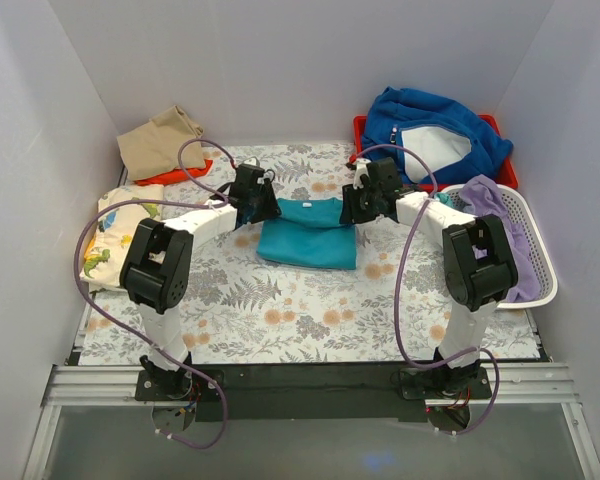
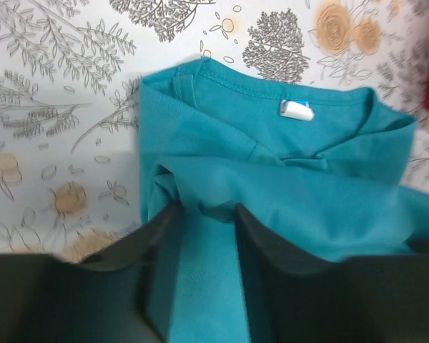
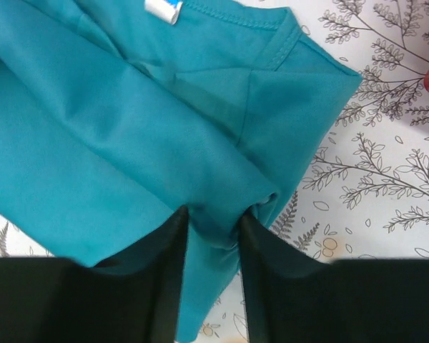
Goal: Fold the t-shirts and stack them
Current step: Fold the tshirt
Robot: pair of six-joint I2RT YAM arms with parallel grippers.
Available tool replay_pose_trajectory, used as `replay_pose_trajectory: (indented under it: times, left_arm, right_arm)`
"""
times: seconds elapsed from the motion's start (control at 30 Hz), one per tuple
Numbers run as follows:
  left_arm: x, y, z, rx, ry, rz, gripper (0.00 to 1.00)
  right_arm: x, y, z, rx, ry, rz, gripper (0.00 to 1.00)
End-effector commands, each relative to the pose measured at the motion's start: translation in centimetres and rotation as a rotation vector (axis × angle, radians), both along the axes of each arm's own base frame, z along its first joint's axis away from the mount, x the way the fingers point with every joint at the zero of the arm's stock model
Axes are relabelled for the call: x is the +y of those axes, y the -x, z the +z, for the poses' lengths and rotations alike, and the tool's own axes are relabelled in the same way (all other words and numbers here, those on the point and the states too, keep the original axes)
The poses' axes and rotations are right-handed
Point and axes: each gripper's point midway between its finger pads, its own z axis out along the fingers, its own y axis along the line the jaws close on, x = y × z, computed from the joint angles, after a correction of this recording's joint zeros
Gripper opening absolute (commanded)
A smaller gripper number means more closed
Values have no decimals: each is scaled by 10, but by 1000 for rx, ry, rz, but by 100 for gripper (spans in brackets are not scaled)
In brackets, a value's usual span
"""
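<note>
Left gripper: narrowly parted, straddling teal t-shirt fold | right gripper: likewise, opposite edge

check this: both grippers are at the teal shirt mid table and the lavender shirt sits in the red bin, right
Wrong on one point: the lavender shirt lies in the white basket, not the red bin, which holds the blue fleece. The top external view shows it. The left gripper and right gripper are indeed both at the teal shirt mid table.
</note>
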Motion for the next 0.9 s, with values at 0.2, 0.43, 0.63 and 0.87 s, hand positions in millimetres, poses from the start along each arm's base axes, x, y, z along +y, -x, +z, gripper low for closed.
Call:
replay_pose_trajectory:
  times: [0.2,0.43,0.63,0.87]
  left_arm:
    - [0,-44,39,-120,6,10,51]
    - [14,-38,94,-231,0,30,52]
    - [-16,-12,92,-183,125,-125,52]
    - [-36,-4,45,-71,184,-209,50]
  right_arm:
    - [-3,-41,64,-212,-16,-18,50]
    - [6,-26,100,-254,-97,23,54]
    - [26,-8,76,-146,-176,80,54]
    - [34,-6,46,-64,-181,93,52]
